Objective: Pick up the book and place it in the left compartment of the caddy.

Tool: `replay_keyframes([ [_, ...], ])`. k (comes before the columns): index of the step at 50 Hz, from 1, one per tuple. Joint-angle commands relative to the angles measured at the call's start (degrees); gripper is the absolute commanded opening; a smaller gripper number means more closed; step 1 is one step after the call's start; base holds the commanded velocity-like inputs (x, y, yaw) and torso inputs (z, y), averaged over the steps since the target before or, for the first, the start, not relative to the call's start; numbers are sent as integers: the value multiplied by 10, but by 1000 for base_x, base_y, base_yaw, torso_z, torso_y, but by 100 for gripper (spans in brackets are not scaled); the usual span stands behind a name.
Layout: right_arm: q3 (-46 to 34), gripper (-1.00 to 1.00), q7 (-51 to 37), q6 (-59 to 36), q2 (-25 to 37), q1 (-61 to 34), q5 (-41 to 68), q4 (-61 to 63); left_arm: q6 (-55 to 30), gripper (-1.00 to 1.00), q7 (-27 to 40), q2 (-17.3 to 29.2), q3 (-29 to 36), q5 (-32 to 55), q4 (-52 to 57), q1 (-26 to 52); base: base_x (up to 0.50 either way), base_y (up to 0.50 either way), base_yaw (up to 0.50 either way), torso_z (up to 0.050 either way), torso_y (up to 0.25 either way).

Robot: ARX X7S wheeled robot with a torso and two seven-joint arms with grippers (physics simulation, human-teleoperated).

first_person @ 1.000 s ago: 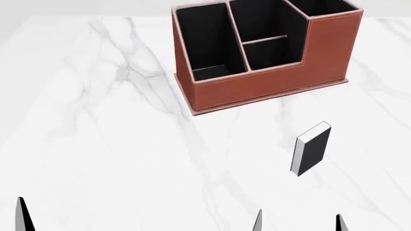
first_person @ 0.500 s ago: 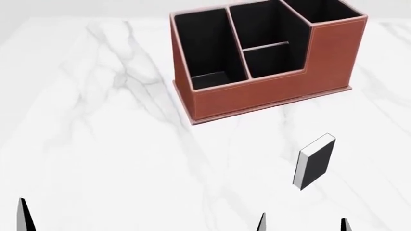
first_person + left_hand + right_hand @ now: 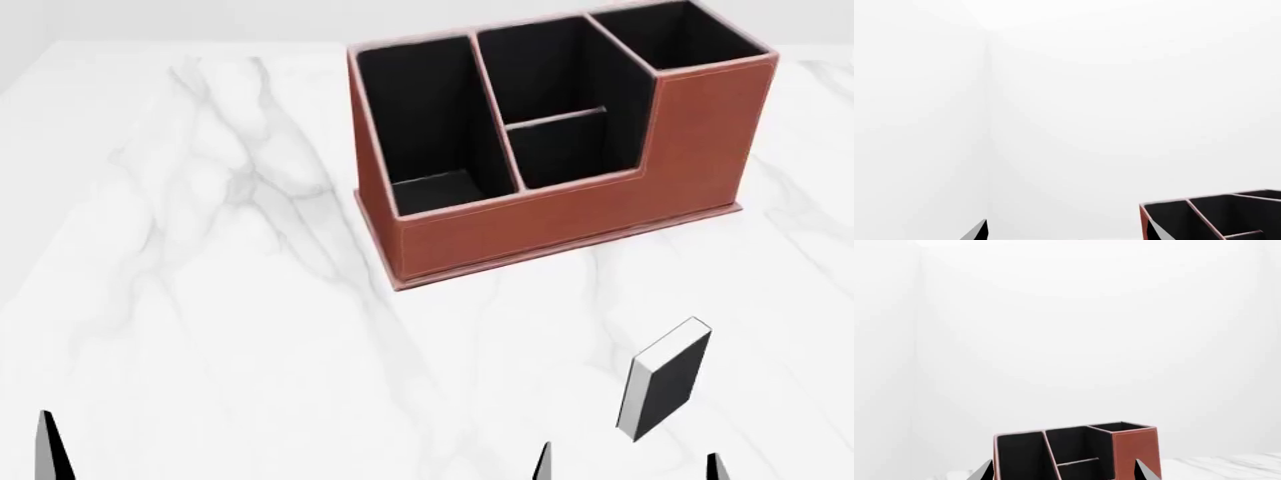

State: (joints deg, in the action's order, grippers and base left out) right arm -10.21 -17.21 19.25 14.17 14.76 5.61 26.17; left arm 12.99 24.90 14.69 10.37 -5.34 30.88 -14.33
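Observation:
The reddish-brown caddy stands at the far middle of the white marble table. Its left compartment is a long black-lined slot with nothing in it. The small black book stands on edge in front of the caddy's right end, white page edges facing left. My right gripper is open just below the book, apart from it. In the right wrist view the right gripper faces the caddy. My left gripper is open and holds nothing. One of its fingertips shows at the near left.
The marble table stretches left of the caddy and towards me. Its far edge runs behind the caddy against a plain white wall. A corner of the caddy shows in the left wrist view.
In the head view the caddy and the book have slid down the picture, so the book now lies close above my right fingertips. Both grippers keep their places in the picture.

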Motion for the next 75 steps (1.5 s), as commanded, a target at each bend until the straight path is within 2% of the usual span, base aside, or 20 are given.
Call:
replay_keyframes([
  [1, -2, 100, -3, 1, 3, -1, 3, 0, -1, 100, 4, 3, 2, 0, 1, 1, 188, 0, 0, 0, 0],
  [75, -16, 100, -24, 4, 18, -6, 6, -5, -4, 100, 23, 19, 16, 3, 4, 3, 201, 0, 0, 0, 0],
])
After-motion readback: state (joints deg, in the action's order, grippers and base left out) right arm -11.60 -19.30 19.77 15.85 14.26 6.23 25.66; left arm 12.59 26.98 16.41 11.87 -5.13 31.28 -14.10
